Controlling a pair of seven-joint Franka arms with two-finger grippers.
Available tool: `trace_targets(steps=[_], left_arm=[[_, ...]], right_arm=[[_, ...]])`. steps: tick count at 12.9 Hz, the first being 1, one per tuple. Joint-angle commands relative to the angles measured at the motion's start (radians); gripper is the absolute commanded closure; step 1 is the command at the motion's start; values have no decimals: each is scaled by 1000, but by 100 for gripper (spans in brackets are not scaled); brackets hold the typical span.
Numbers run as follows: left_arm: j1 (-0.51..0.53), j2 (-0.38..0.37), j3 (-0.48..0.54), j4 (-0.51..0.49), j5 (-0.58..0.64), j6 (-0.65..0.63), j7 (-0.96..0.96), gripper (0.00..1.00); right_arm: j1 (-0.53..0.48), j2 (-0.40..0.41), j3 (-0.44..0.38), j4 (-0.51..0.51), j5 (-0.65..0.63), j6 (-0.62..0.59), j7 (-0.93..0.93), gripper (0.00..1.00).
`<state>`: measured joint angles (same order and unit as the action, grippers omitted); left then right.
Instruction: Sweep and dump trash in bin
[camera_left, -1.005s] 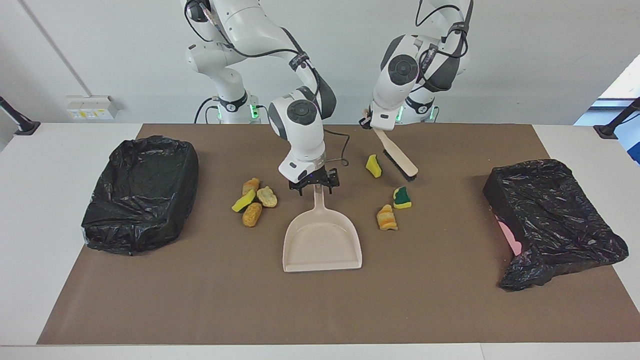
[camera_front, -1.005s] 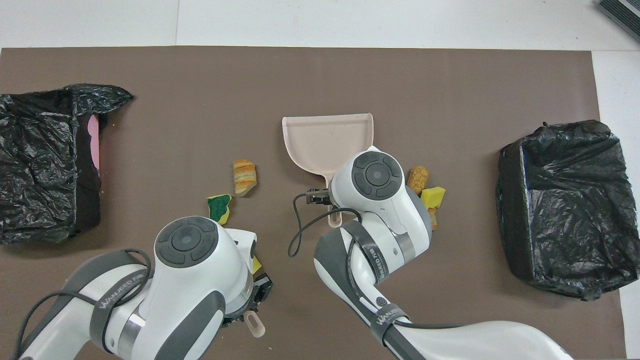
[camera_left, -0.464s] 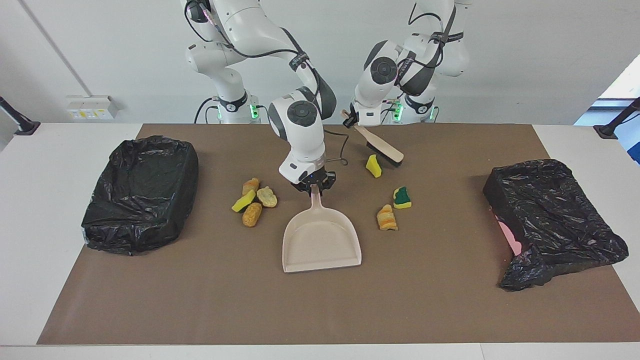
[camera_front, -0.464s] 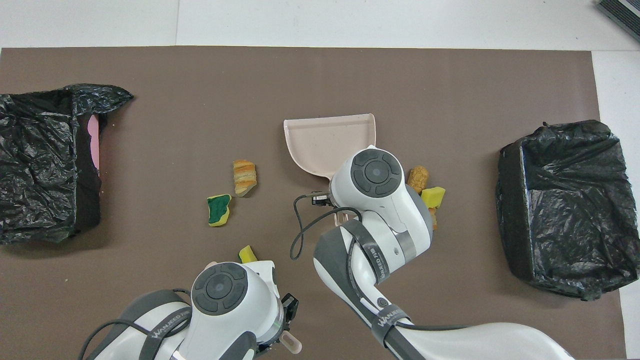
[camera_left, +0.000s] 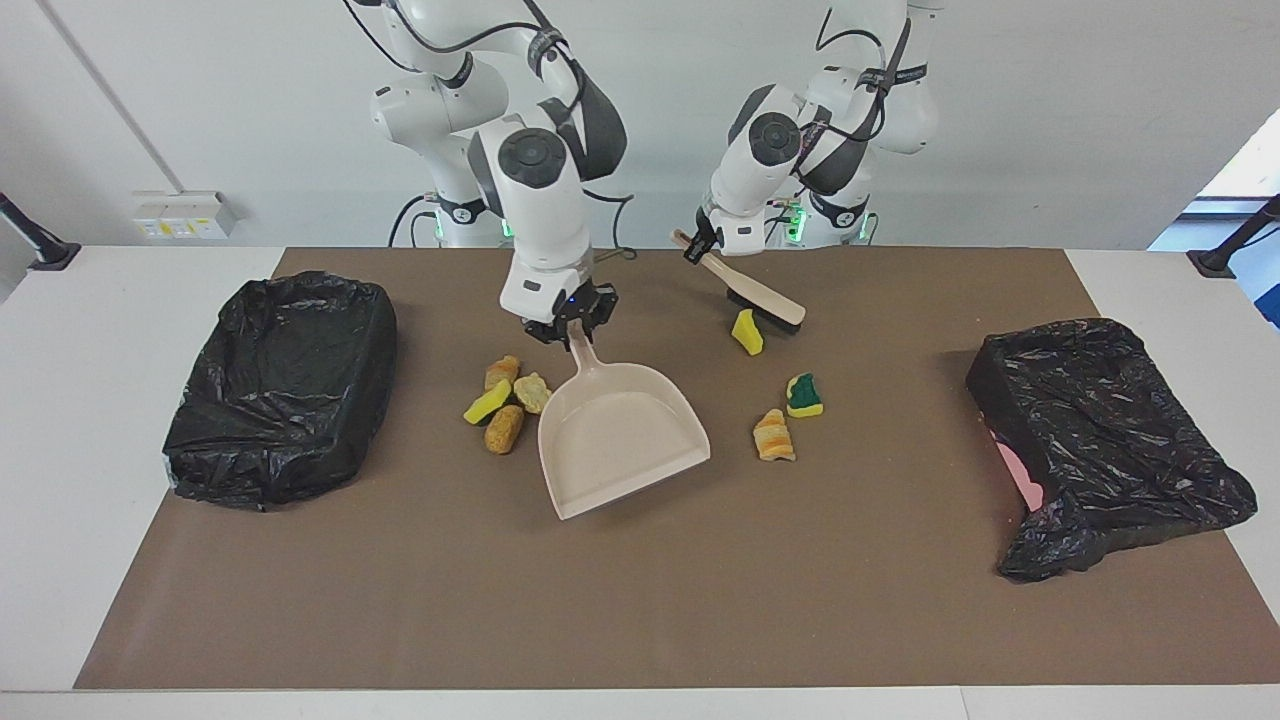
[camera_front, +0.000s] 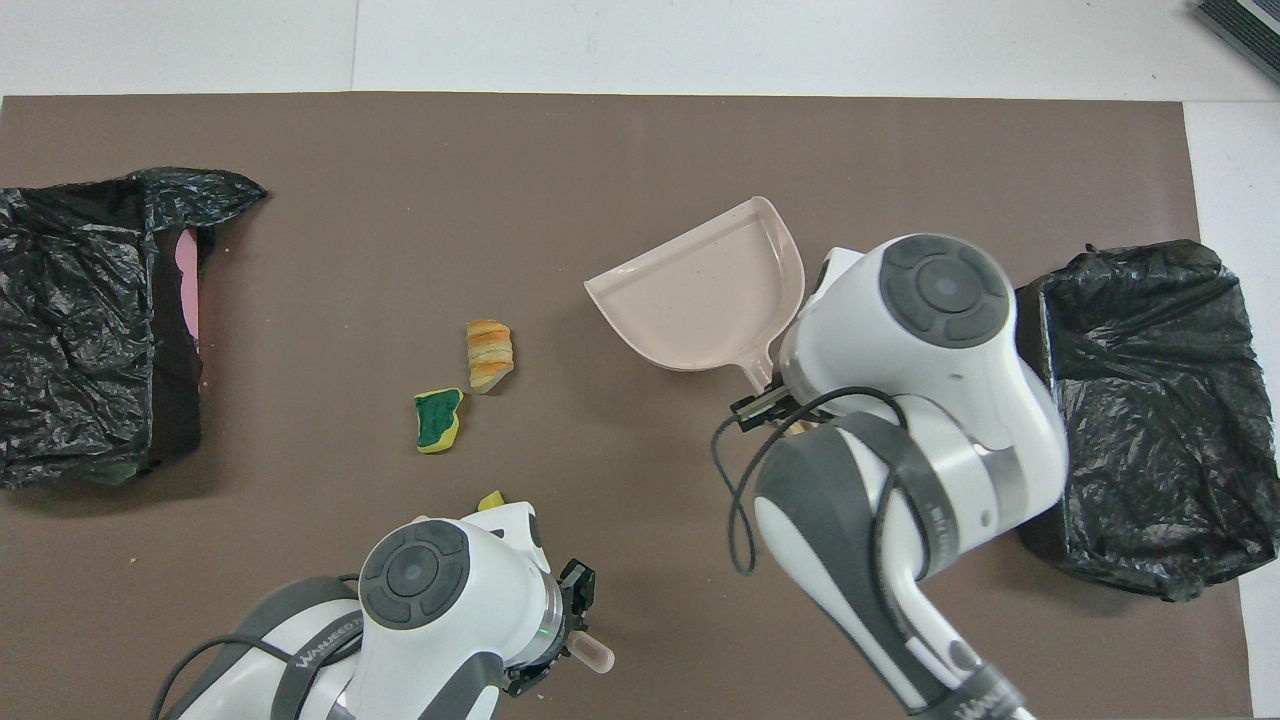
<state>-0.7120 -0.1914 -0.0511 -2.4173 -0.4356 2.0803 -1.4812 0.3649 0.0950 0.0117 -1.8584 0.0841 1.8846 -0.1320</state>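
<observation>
My right gripper (camera_left: 572, 325) is shut on the handle of the beige dustpan (camera_left: 620, 435), which is tilted with its open mouth pointing away from the robots. Several trash chunks (camera_left: 505, 400) lie clustered beside the pan toward the right arm's end; the overhead view hides them under the arm. My left gripper (camera_left: 700, 250) is shut on the handle of the beige brush (camera_left: 765, 300), whose bristles rest by a yellow chunk (camera_left: 746, 331). A green-and-yellow sponge (camera_front: 437, 420) and an orange striped piece (camera_front: 489, 352) lie on the mat farther out.
A black-bagged bin (camera_left: 280, 385) stands at the right arm's end of the brown mat. A second black-bagged bin (camera_left: 1100, 440), pink showing at its side, stands at the left arm's end.
The right gripper closed on the dustpan handle, then swung the pan toward the right arm's end, beside the cluster. The left arm drew the brush sideways toward the right arm.
</observation>
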Motion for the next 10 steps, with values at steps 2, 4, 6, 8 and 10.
trace_targets(steps=[2,4,6,8,10], left_arm=[[35,56,0,1,-15,101,5,100],[98,93,0,38,-6,119,39,100],[132,136,0,95,1,123,67,100],[164,174,0,154,17,119,107,100],[177,184,0,167,40,121,201,100]], right_arm=[[-73,-86,8,-103,6,-21,-341,100],[-67,-110,10,-160,5,-15,-397,100],[-52,-103,10,-195,5,-1,-487,100],[-49,-98,10,-240,5,94,-643,100],[-23,-86,10,-274,-15,177,-763,100]])
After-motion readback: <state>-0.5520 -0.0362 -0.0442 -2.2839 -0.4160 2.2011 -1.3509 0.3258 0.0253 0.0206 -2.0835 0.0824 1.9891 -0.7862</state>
